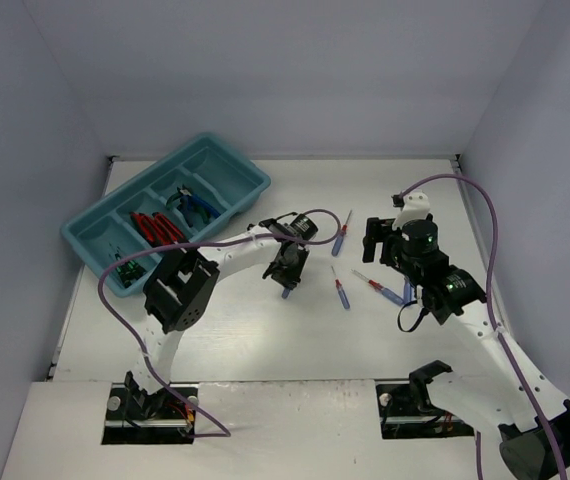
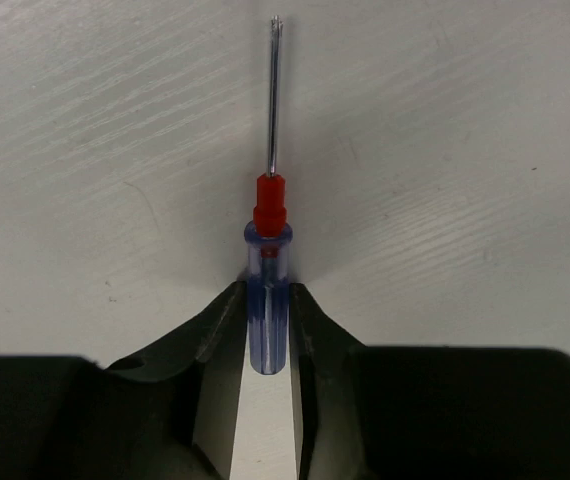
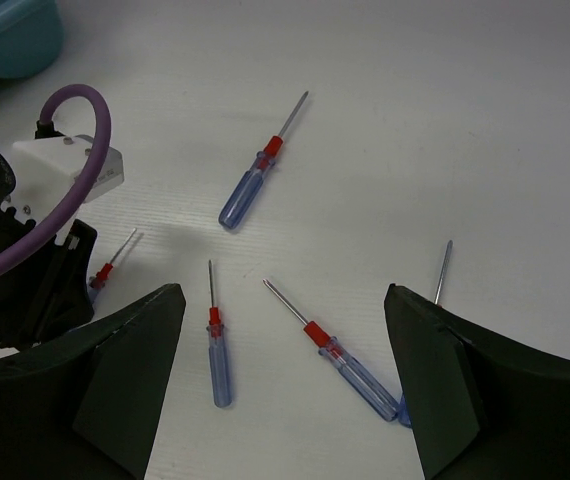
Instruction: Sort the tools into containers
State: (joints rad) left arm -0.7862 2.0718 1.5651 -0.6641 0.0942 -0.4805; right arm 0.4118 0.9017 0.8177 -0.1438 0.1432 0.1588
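1. the left hand (image 2: 267,330) is closed tight on the clear blue handle of a screwdriver (image 2: 268,262). its red collar and thin shaft point straight out ahead of the fingers.
2. that screwdriver is near the middle of the surface (image 1: 265,340); whether it touches the surface cannot be told.
3. the right hand (image 3: 283,295) is spread wide and holds nothing.
4. four more screwdrivers (image 3: 250,187) lie loose on the surface below the right hand, the last one partly hidden behind its right finger.
5. the tray (image 1: 255,185) sits at the far left of the surface, with red cutters (image 1: 155,228) in one compartment and blue pliers (image 1: 193,205) in the next.
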